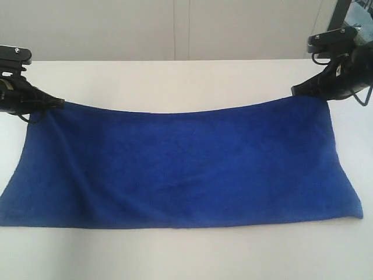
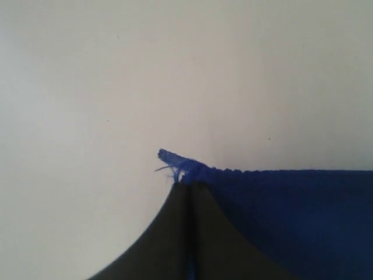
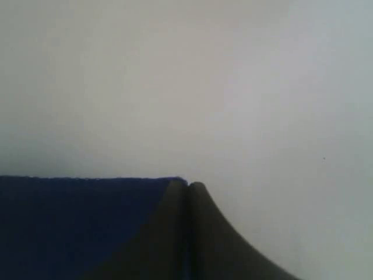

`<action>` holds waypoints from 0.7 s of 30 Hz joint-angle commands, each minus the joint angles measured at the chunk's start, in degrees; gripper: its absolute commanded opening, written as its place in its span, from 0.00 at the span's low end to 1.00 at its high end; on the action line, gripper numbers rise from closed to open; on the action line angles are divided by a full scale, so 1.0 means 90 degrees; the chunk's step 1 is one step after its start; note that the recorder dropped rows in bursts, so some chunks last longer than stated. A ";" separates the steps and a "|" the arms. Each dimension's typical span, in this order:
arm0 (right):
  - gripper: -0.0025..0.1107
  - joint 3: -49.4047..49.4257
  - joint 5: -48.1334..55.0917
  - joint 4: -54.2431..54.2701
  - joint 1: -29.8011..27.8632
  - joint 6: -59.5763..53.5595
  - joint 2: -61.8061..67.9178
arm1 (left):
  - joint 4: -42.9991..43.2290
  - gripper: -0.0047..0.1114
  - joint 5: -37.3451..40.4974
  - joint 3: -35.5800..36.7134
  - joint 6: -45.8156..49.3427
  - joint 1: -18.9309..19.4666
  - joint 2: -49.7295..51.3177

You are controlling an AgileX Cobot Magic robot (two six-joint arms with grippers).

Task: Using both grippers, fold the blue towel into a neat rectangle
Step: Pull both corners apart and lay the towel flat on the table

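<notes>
Blue towel (image 1: 180,169) is pinched at both far corners, left gripper (image 1: 59,103) and right gripper (image 1: 295,91) clamped tight (loose thread (image 2: 165,169) showing). The next move likely calls for carrying that edge evenly forward.

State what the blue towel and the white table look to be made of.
The blue towel: soft, matte fabric, probably woven or terry-like. It sags in soft folds, shows a fuzzy nap, and frayed threads stick out at one corner. The table: a smooth, hard white surface, perhaps laminate or painted board. It is flat and even with no visible grain, so the exact material stays open.
</notes>
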 commanded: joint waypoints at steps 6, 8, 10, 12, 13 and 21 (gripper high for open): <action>0.02 -0.0057 -0.0436 -0.0058 -0.0071 0.0060 0.0326 | 0.0006 0.04 -0.0545 -0.0207 0.0050 0.0022 0.0440; 0.02 -0.0057 -0.0436 -0.0058 -0.0085 0.0060 0.0324 | 0.0006 0.04 -0.0732 -0.0211 0.0050 0.0022 0.0514; 0.02 -0.0085 -0.0409 -0.0058 -0.0128 0.0071 0.0339 | 0.0006 0.04 -0.0804 -0.0211 0.0050 0.0022 0.0597; 0.02 -0.0085 -0.0436 -0.0058 -0.0181 0.0108 0.0365 | 0.0006 0.04 -0.0762 -0.0211 0.0050 0.0022 0.0624; 0.02 -0.0085 -0.0436 -0.0058 -0.0191 0.0185 0.0378 | 0.0006 0.04 -0.0698 -0.0211 0.0050 0.0022 0.0624; 0.08 -0.0085 -0.0509 -0.0058 -0.0207 0.0185 0.0391 | 0.0006 0.05 -0.0663 -0.0211 0.0050 0.0022 0.0624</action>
